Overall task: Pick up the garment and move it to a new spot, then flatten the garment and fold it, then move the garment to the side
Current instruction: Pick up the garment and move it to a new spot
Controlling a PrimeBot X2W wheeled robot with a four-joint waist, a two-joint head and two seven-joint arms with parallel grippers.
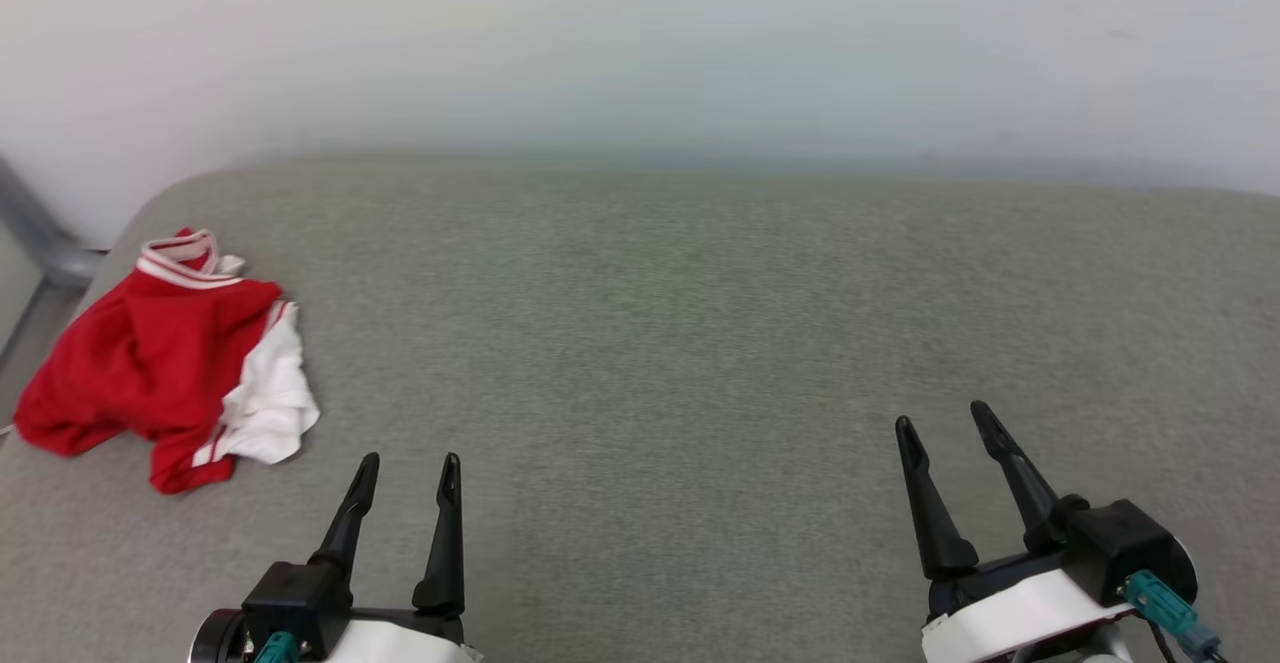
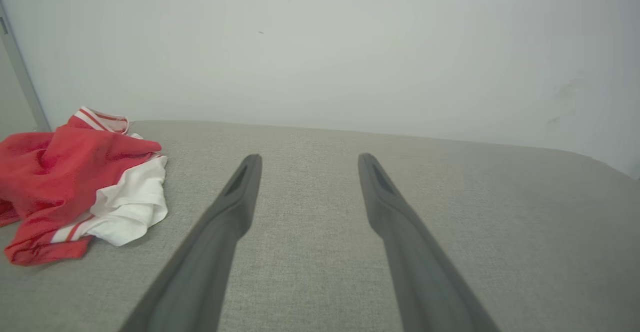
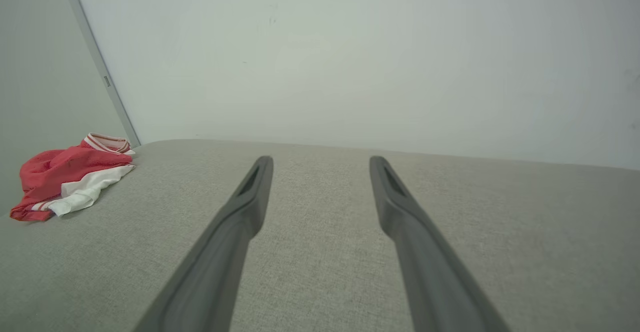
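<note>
You see the left pincer (image 1: 411, 460), two long dark fingers, at lower left in the head view. Its fingers stand wide apart, holding nothing and hanging above the bare desk. The right pincer (image 1: 942, 415), at lower right, is likewise spread wide and empty.

Both hang over a grey woven-fabric-covered desk (image 1: 700, 343) with a rounded far-left corner, set against a plain pale wall (image 1: 640, 43). A grey metal strip (image 1: 40, 233) runs along the left edge.

The garment (image 1: 150, 353), a red jersey T-shirt with a white sleeve and a red-white striped collar, lies crumpled near the desk's left edge, ahead and to the left of the left pincer, apart from both.
</note>
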